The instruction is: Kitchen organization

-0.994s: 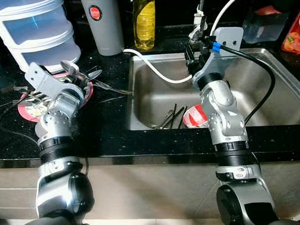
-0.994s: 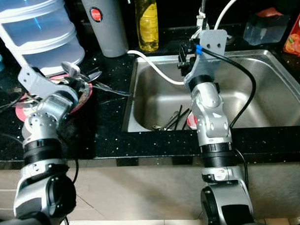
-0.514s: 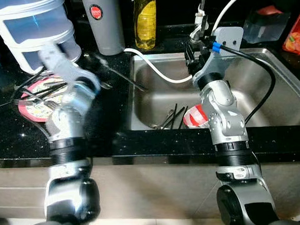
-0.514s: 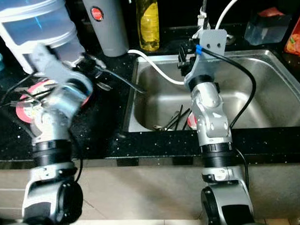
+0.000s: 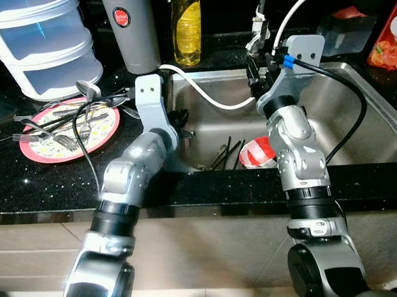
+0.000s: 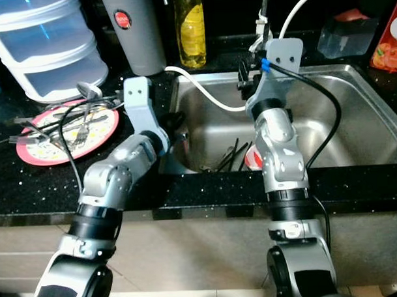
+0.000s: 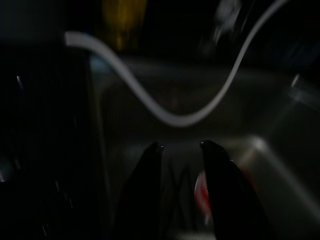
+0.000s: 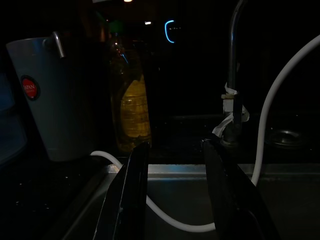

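A grey insulated jug (image 5: pixel 130 32) bearing a round red badge and a bottle of yellow liquid (image 5: pixel 186 28) are standing side by side on the black speckled countertop (image 5: pixel 69 176) behind the left corner of the steel sink (image 5: pixel 373 110), while a white hose (image 5: pixel 203 96) is drooping from beside the jug over the sink's rim into the basin. A stack of translucent plastic drawers (image 5: pixel 41 43) is sitting at the counter's far left, and a clear lidded container (image 5: pixel 348 32) is resting beside a red-printed packet (image 5: pixel 385 47) at the far right. The tap (image 5: pixel 259 26) is rising behind the sink's back edge.
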Controlling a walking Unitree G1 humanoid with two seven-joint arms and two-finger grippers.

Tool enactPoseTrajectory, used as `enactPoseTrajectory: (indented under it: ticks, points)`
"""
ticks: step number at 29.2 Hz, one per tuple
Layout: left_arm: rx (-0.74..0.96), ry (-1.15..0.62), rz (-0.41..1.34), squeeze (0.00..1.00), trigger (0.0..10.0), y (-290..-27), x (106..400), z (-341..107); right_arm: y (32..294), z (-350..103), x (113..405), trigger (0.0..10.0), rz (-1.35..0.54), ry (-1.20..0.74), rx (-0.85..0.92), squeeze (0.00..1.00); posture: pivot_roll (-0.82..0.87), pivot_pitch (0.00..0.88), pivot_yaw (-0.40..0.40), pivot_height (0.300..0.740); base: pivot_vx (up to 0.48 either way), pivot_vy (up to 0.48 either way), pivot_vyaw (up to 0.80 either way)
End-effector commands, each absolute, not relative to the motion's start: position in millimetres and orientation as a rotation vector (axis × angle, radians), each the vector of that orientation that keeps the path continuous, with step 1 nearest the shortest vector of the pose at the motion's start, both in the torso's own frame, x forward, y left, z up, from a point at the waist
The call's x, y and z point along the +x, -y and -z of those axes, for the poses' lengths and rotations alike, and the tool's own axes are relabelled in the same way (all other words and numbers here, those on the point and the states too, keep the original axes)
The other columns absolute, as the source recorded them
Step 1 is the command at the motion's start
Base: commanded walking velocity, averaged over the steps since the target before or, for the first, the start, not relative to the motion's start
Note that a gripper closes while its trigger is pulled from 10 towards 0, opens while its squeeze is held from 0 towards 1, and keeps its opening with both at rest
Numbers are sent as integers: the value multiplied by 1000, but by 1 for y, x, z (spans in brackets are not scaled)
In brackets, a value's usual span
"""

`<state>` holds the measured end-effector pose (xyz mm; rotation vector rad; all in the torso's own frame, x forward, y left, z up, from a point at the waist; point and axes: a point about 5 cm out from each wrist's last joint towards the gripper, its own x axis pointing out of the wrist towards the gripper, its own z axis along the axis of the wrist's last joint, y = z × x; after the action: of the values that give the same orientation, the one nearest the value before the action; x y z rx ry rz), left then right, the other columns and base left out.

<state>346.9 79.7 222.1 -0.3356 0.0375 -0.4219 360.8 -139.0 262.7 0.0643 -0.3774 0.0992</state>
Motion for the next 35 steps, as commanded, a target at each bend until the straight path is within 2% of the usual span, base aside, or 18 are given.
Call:
enactPoseTrajectory:
  ticks: [1,5,9,10,11,12,14,15,17,19,24,35]
  points:
    - [-359,37,388,0,10000,-94,347,-232,135,-264,361,10000,-109,384,64,0,-38,0,71,740,0,0,0]
    - [-371,180,227,0,10000,-125,350,-252,135,-264,361,10000,-110,385,65,0,-36,0,73,740,0,0,0]
    - [-339,204,126,0,10000,-139,352,-256,134,-264,361,10000,-110,386,66,0,-36,0,73,740,0,0,0]
    - [-290,209,9,0,10000,-153,355,-256,135,-264,361,10000,-110,386,66,0,-36,0,73,740,0,0,0]
    - [-275,190,-137,0,10000,-174,357,-253,135,-264,361,10000,-110,385,66,0,-33,0,74,740,0,0,0]
    - [-275,190,-137,0,10000,-174,357,-253,135,-264,361,10000,-110,385,66,0,-33,0,74,740,0,0,0]
    - [-284,120,-379,0,10000,-211,356,-243,134,-263,360,10000,-111,385,67,0,-29,0,74,740,0,0,0]
    - [-284,120,-379,0,10000,-211,356,-243,134,-263,360,10000,-111,385,67,0,-29,0,74,740,0,0,0]
    - [-299,41,-521,0,10000,-237,351,-230,134,-263,360,10000,-112,384,69,0,-23,0,72,740,0,0,0]
    - [-288,-33,-600,0,10000,-251,347,-220,134,-263,360,10000,-113,382,70,0,-22,0,72,740,0,0,0]
    - [-305,-121,-669,0,10000,-258,344,-206,134,-262,361,10000,-114,379,71,0,-20,0,71,740,0,0,0]
    - [-362,-187,-624,0,10000,-243,350,-197,134,-262,361,10000,-116,379,69,0,-21,0,65,740,0,0,0]
